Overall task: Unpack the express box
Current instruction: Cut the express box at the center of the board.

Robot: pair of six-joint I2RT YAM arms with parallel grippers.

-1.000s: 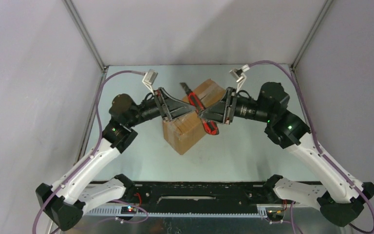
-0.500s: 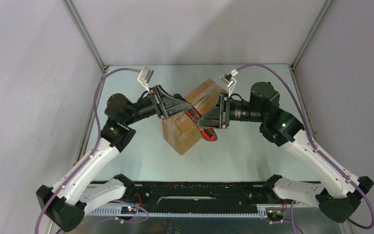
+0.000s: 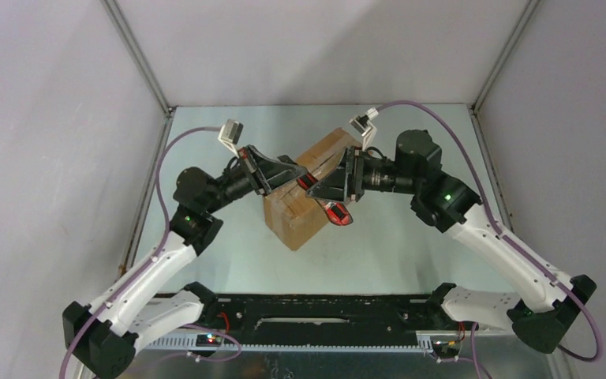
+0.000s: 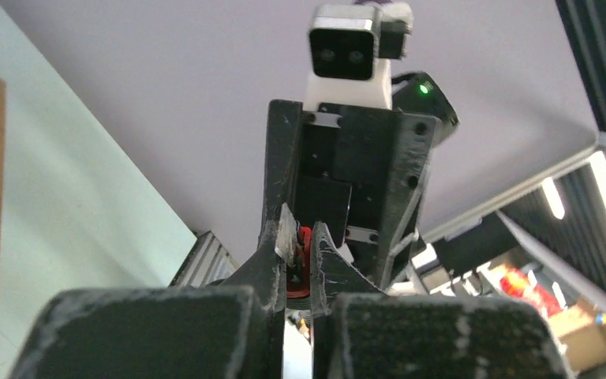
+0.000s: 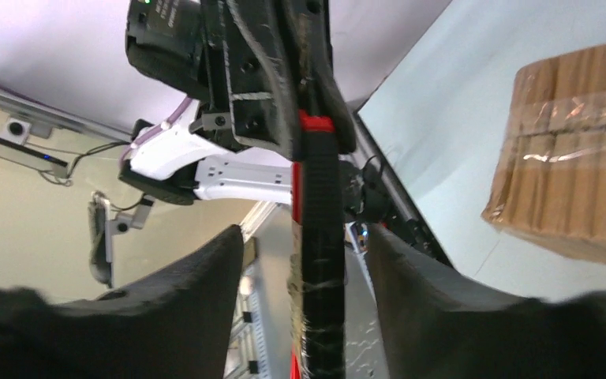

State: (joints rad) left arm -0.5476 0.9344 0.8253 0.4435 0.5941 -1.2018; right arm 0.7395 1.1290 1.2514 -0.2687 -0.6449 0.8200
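Express box (image 3: 298, 219): it sits in the middle of the desk (image 3: 410, 245), turned at an angle so one corner points toward the near edge. It looks closed. In the right wrist view the box (image 5: 576, 174) shows clear tape (image 5: 584, 106) running along its top seam. On the stretch that can be seen the tape looks whole, though the arms hide part of the top from above.

What is under way is getting the tool ready, not the opening itself. A red and black knife (image 3: 335, 212) is held in the air over the right side of the box, between the two arms.

- **Left claw:** the left claw (image 3: 298, 175) is clamped on the end of the knife that points toward it. Its own camera shows the fingers (image 4: 280, 237) pinched together on a sliver of metal and red plastic (image 4: 304, 241).
- **Right claw:** the right claw (image 3: 316, 189) has its fingers (image 5: 229, 245) apart. Its camera shows the knife handle (image 5: 316, 197) running between them with a gap on each side, so it is not gripping.

My reading is that the knife now hangs from the left claw alone and that the task is at an early stage. Almost everything is left to do:

- bring the blade down to the seam
- slit the tape
- fold the flaps back
- lift out whatever is inside

Nothing from the box is out on the desk. Whether the blade is extended I cannot tell.
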